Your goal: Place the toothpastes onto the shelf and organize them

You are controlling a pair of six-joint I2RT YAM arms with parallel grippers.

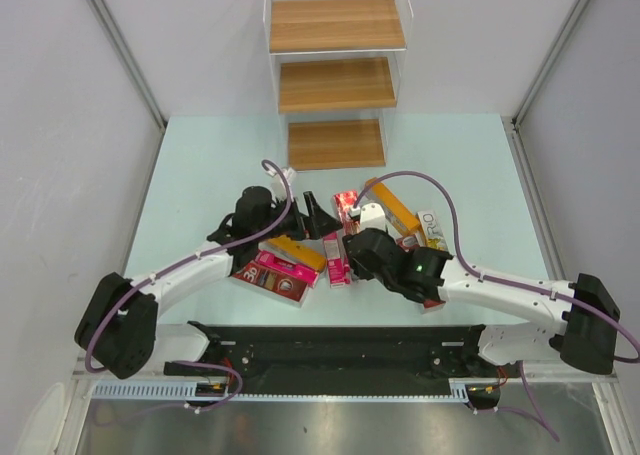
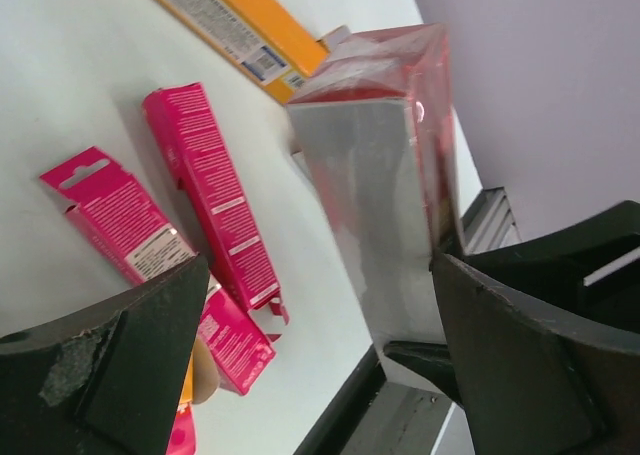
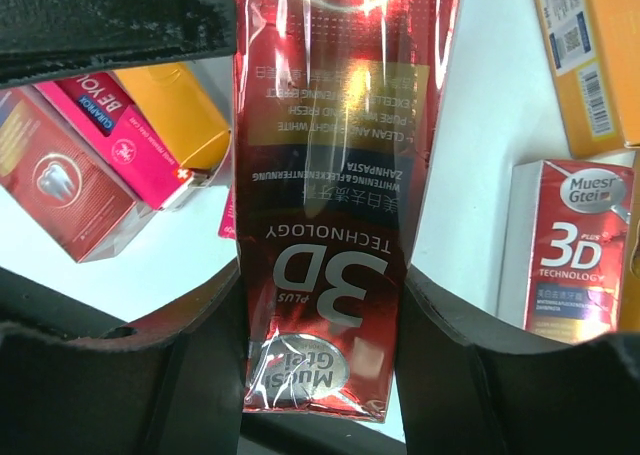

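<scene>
right pincer (image 3: 320,310) clamps a red 3d carton (image 3: 335,125) between its fingers; left pincer (image 2: 320,310) gapes wide, holding nothing.

Both my arms (image 1: 190,270) among the toothpastes (image 1: 285,272)
Cartons lie jumbled mid-tabletop (image 1: 190,175); the shelf (image 1: 337,80) stands at its far edge.

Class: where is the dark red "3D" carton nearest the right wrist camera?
Right wrist view: the dark red 3D carton is clamped in the right hand, overlapping a slim pink carton.

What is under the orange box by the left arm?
The orange-yellow carton seems to rest on a pink carton and a dark red carton. Anything beneath is covered.
</scene>
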